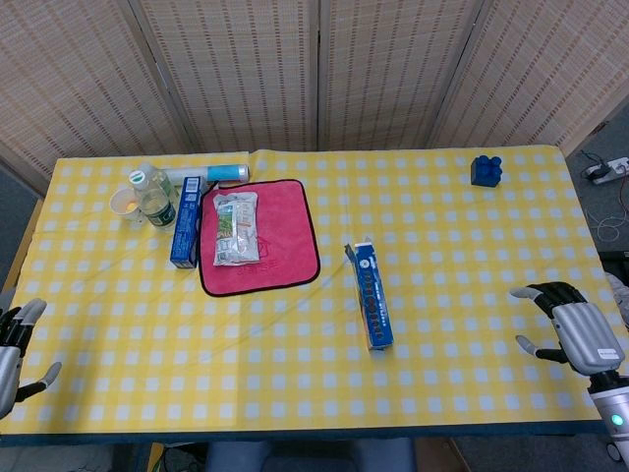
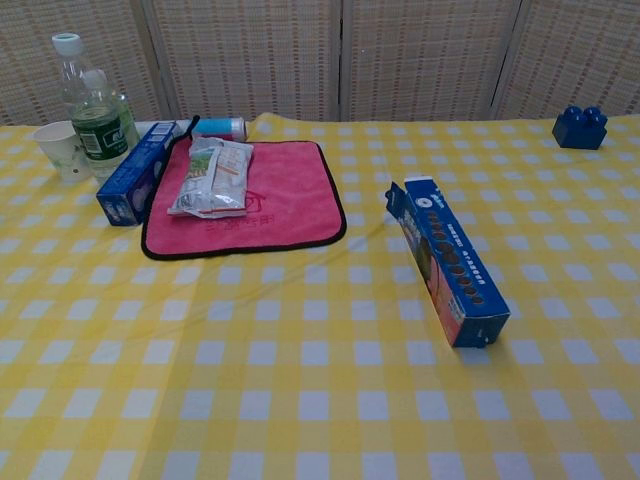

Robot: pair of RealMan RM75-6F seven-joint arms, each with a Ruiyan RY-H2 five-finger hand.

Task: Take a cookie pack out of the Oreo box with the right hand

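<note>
The blue Oreo box (image 1: 371,296) lies on its long side near the middle of the yellow checked table, its far end flap open; the chest view shows the Oreo box (image 2: 448,260) right of centre. No cookie pack shows outside it. My right hand (image 1: 573,324) hovers at the table's right front, well to the right of the box, fingers spread and holding nothing. My left hand (image 1: 14,346) sits at the front left edge, fingers apart and empty. Neither hand appears in the chest view.
A pink cloth (image 1: 258,236) carries a snack bag (image 1: 236,227). Left of it lie a blue carton (image 1: 186,230), a water bottle (image 1: 154,197) and a paper cup (image 1: 125,204), and behind it a blue-capped tube (image 1: 211,174). A blue toy block (image 1: 486,170) stands far right.
</note>
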